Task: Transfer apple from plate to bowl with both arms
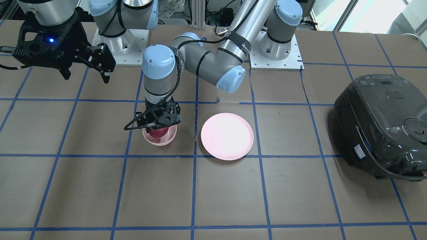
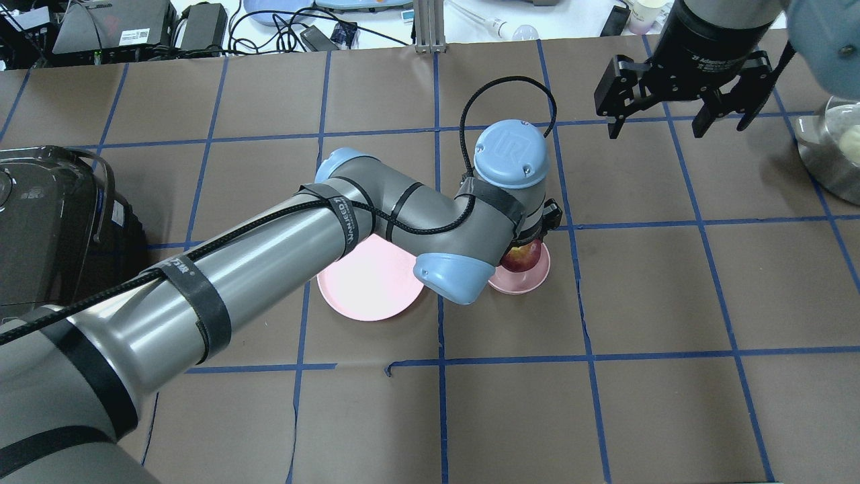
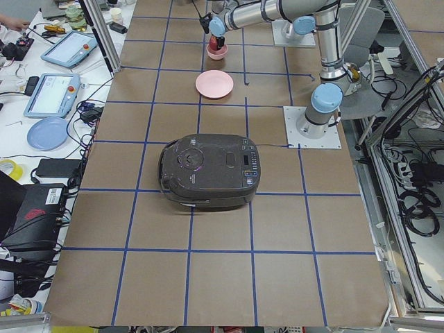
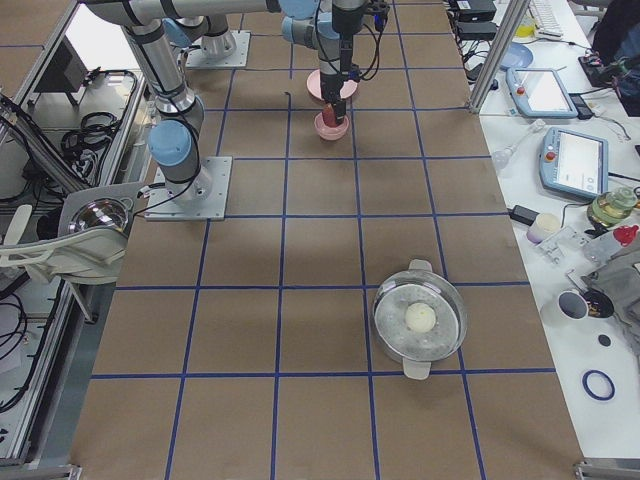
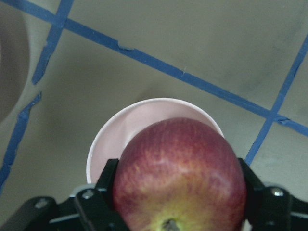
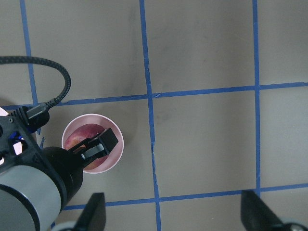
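Note:
The red apple (image 5: 180, 173) is clamped between the black fingers (image 5: 103, 187) of my left gripper (image 1: 159, 128). It sits low over the small pink bowl (image 1: 160, 140), partly inside the rim; I cannot tell whether it rests on the bottom. The apple (image 2: 523, 257) and bowl (image 2: 523, 282) also show in the overhead view, as does the plate. The wide pink plate (image 1: 227, 136) lies bare beside the bowl. My right gripper (image 1: 86, 77) hangs open and empty, high above the table and away from the bowl; it also shows in the overhead view (image 2: 655, 131).
A black rice cooker (image 1: 383, 126) stands at the table's end on my left. A metal pot (image 2: 830, 154) with a white lump inside stands at the end on my right. Blue tape lines grid the brown table.

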Controlling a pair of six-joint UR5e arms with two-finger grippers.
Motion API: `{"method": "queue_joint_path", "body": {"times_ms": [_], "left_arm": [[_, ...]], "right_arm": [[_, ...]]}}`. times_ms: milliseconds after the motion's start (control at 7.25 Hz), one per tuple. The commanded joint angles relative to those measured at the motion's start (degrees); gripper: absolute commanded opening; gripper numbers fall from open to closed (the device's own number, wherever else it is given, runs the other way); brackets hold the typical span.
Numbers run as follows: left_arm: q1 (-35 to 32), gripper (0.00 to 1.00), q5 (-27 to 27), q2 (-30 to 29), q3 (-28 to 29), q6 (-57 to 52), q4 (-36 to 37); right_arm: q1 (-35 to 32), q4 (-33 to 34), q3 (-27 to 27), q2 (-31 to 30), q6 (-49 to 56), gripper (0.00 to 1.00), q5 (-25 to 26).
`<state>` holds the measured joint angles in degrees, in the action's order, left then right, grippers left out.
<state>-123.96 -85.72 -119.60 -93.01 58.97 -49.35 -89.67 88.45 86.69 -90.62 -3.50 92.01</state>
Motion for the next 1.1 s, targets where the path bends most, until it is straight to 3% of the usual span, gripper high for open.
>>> {"method": "queue_joint_path", "body": {"times_ms": [0, 552, 966], "left_arm": [[-0.06, 1.00, -0.15, -0.10, -0.68, 0.09, -0.04], [1.08, 1.00, -0.33, 3.31, -1.03, -1.40, -0.66], [13.34, 0.94, -1.11, 10.59, -6.89, -21.62, -4.07]], "right_arm": [[-0.07, 2.16, 0.58, -0.08, -0.01, 1.00, -1.47], [-0.07, 2.17, 0.58, -0.08, 0.16, 1.00, -1.48], [0.02, 2.17, 0.58, -0.08, 0.52, 1.00, -1.48]]}}
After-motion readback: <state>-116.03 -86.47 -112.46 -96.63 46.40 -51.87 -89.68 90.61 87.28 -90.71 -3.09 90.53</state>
